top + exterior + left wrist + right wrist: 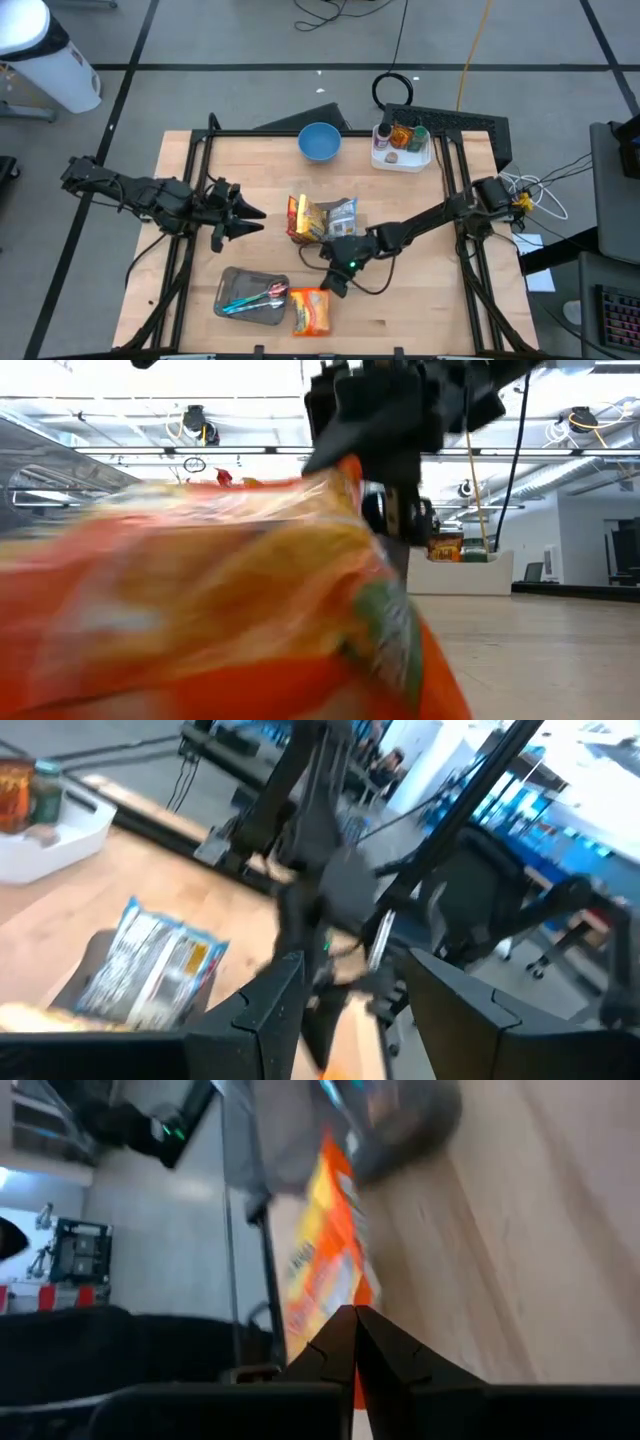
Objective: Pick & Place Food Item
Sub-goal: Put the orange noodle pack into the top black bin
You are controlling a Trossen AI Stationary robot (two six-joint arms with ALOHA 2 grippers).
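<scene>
An orange snack bag (310,312) lies near the table's near edge, right of a grey tray (232,281). My right gripper (336,282) is shut on the bag's far end. The bag also shows in the right wrist view (322,1260) and fills the low view (200,600), blurred, below the gripper (372,460). My left gripper (256,222) hovers open over the table's left middle, its fingers (262,1020) apart with nothing between them. My right gripper pinches the orange bag's far edge (338,1302) between its two shut fingers, near the right corner. The fingers slant down from the table's far right. The bag slopes down from the hold (345,470); whether its near end rests on the table I cannot tell.
Snack packets (320,218) stand in a dark holder at mid-table. The grey tray holds utensils (252,297). A blue bowl (320,142) and a white bin with jars (402,146) stand at the far edge. Bare wood lies on the table's right half (420,290).
</scene>
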